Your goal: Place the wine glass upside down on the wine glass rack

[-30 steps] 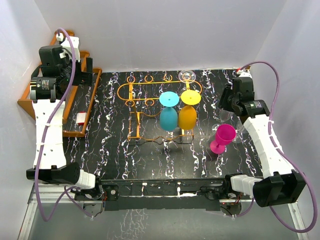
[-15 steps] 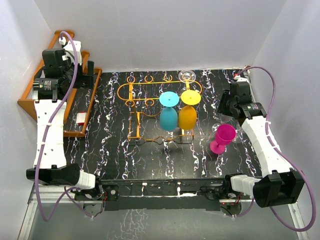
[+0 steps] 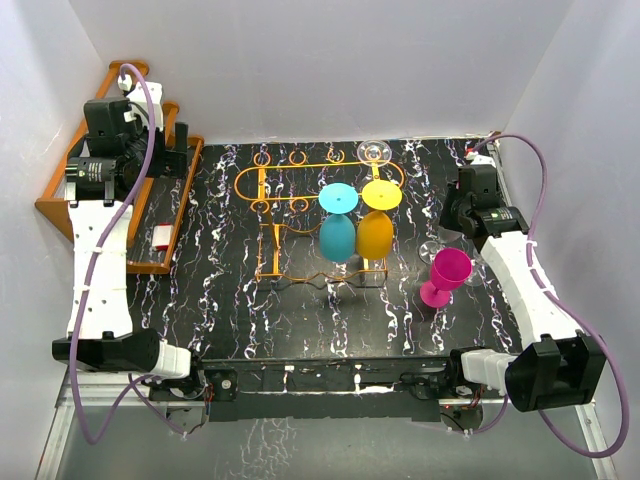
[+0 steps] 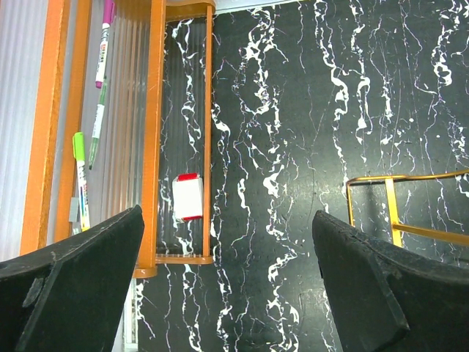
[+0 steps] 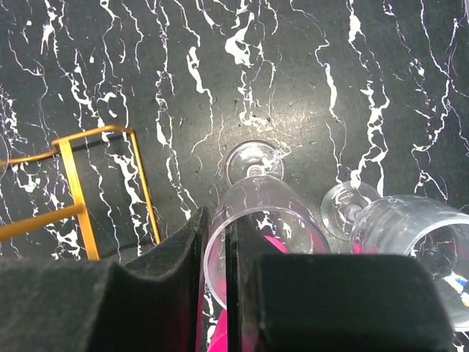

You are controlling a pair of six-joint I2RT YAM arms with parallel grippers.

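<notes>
Pinching the rim wall of the clear, upright wine glass (image 5: pixel 272 196), the right gripper (image 5: pixel 218 220) has its fingers almost pressed together, at the right of the top view beside a pink glass (image 3: pixel 446 275). Farther back, the wine glass rack (image 3: pixel 300 165) carries an inverted cyan glass (image 3: pixel 337 237) and yellow glass (image 3: pixel 374 235). At upper left, the left gripper (image 4: pixel 227 213) hangs spread wide, holding nothing.

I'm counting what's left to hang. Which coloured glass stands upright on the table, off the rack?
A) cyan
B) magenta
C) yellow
B: the magenta glass stands bowl-up on the table to the right of the wire rack, while the cyan glass and yellow glass hang upside down on it.
</notes>
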